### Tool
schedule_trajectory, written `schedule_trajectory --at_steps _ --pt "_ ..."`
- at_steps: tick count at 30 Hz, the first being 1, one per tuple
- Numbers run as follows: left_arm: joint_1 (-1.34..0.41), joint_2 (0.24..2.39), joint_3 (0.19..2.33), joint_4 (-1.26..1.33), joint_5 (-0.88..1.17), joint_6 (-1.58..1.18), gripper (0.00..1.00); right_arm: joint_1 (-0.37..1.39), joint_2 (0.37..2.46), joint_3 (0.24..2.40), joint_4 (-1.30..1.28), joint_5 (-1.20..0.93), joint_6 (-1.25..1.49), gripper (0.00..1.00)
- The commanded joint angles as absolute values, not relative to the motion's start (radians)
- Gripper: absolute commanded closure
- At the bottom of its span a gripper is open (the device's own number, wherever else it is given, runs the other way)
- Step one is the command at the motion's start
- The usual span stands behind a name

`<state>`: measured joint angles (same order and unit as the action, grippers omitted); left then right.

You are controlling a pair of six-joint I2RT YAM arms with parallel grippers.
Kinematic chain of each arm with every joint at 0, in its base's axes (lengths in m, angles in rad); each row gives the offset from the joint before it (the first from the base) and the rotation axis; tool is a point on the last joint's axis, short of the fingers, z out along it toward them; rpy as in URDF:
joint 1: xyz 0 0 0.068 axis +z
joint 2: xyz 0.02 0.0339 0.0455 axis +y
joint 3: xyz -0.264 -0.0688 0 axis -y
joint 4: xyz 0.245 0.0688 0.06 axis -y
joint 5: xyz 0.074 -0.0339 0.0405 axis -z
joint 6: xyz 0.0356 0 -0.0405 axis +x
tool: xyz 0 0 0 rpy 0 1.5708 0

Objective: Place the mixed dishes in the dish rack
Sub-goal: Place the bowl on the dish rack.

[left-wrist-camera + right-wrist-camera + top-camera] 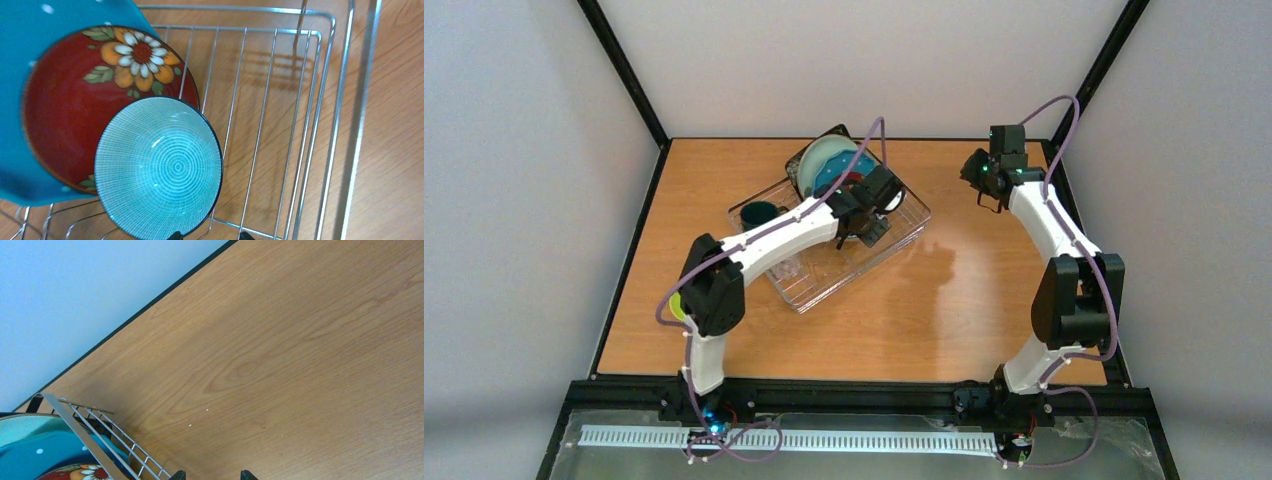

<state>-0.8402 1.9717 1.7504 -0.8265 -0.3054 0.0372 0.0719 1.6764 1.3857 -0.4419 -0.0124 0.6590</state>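
From above, the left end effector (871, 212) hangs over the dish rack (824, 275) and hides what lies beneath it. Its wrist view fills that in: the mint bowl (160, 167) sits in the rack, overlapping the small red floral plate (65, 110), which in turn lies against the blue dotted plate (25, 30). The fingers stand apart, gripping nothing (only their tips show at the lower edge). Only the overhead view shows the dark green mug (759, 212) at the rack's left end and the yellow-green bowl (675, 305) on the surface (964, 300), half hidden by the left elbow. The right end effector (210, 476), fingers apart and empty, hovers over the surface beside the rack.
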Motion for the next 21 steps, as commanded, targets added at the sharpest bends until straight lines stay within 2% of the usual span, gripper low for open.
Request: schedule_trajectory --at_steps 1,12,21 --pt "-0.857 1.828 1.791 -0.855 -0.348 -0.051 0.38 0.092 1.643 1.452 -0.500 0.026 0.596 0.37" --pt "-0.857 1.531 1.667 -0.951 -0.598 -0.327 0.38 0.327 1.749 1.744 -0.626 0.025 0.462 0.37" --pt "-0.857 1.363 1.598 -1.201 -0.716 -0.719 0.36 0.574 1.848 1.939 -0.713 0.062 0.417 0.37"
